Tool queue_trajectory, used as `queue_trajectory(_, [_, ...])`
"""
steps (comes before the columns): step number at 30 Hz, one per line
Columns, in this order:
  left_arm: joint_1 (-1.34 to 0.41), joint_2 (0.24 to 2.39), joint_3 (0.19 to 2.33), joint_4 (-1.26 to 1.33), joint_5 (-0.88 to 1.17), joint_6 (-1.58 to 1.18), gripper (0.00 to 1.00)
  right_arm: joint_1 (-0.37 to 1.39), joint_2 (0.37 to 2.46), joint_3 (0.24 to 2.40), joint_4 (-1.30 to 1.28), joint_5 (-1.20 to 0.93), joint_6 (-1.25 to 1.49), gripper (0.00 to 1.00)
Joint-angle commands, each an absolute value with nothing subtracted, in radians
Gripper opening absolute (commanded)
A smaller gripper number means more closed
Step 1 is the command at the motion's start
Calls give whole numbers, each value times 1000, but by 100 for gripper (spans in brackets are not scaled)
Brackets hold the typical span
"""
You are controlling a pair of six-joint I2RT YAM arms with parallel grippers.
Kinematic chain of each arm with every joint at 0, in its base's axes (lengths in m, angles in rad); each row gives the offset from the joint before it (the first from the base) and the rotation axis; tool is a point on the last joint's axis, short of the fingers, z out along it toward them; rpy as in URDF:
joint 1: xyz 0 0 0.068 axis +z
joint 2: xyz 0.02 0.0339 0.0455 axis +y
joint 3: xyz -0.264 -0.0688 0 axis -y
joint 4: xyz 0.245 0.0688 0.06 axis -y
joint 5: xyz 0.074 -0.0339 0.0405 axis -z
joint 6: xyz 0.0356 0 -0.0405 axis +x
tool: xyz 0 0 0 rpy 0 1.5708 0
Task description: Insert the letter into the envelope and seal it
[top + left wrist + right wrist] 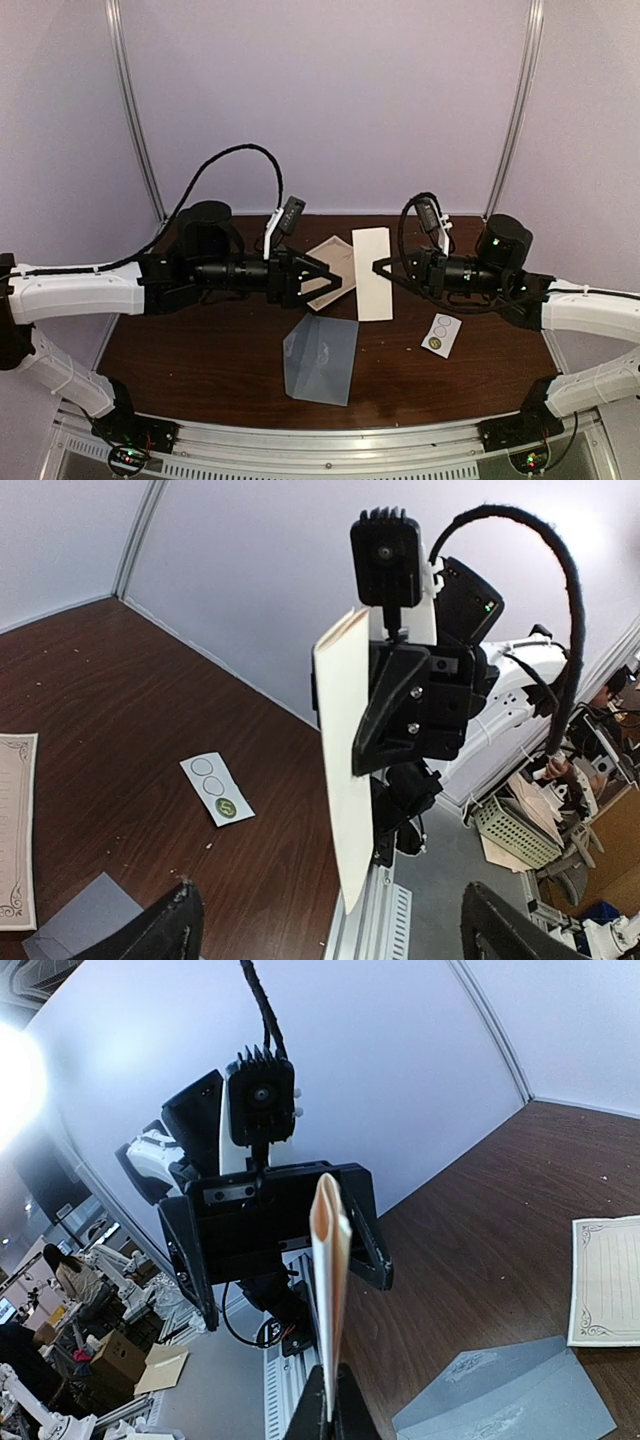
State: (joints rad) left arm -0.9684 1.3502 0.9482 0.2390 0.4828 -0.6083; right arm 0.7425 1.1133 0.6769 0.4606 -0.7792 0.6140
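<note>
Two grippers meet nose to nose above the far middle of the dark wooden table (200,350). The right gripper (378,267) is clamped on the right-hand long edge of a cream folded letter (372,272), held upright in the air. The left gripper (335,282) faces it with jaws spread wide and empty, just short of the paper. The grey-blue envelope (322,358) lies flat and untouched on the near-centre of the table, closer to the arm bases than either gripper. Whether its flap is open cannot be made out.

Any handover carries risk. If the right gripper lets go before the left has a firm pinch, the letter would likely drop. Closing off-centre on so thin a sheet could buckle it or spring the fold open. The envelope is loose on smooth wood and may slide when the letter is pushed in.

From above, the letter reads as a flat strip, as if lying on the table. Only the wrist cameras show it lifted, and the right wrist view catches it edge-on, doubled over (330,1280). The top view alone shows the whole envelope. The bordered sheet (330,262) lies beneath the left gripper, and the sticker strip (441,334) to the right.
</note>
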Motion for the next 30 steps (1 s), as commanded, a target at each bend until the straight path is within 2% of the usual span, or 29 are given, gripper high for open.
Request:
queue_trajectory(1, [-968, 1359, 1018, 319, 567, -589, 91, 761, 1137, 707, 505, -829, 617, 0])
queue_trajectory(3, [-968, 1373, 1026, 317, 577, -589, 90, 767, 1143, 718, 505, -828, 615, 0])
queue_trajectory(6, [-973, 1401, 1031, 319, 584, -589, 82, 775, 1152, 721, 536, -818, 625, 0])
queue_trajectory(10, [-982, 1434, 1048, 326, 595, -589, 65, 789, 1176, 732, 557, -811, 633, 0])
queue_trajectory(14, [-989, 1453, 1057, 336, 593, -590, 56, 797, 1190, 738, 574, -807, 635, 0])
queue_trajectory(18, [-992, 1460, 1048, 358, 594, -604, 42, 804, 1198, 744, 581, -805, 639, 0])
queue_trajectory(25, [-992, 1473, 1031, 395, 594, -640, 0, 808, 1201, 747, 549, -773, 625, 0])
queue_trajectory(27, [-992, 1474, 1032, 378, 577, -644, 0, 808, 1199, 751, 527, -757, 619, 12])
queue_trajectory(30, [-985, 1463, 1035, 309, 551, -631, 0, 807, 1181, 757, 476, -709, 600, 39])
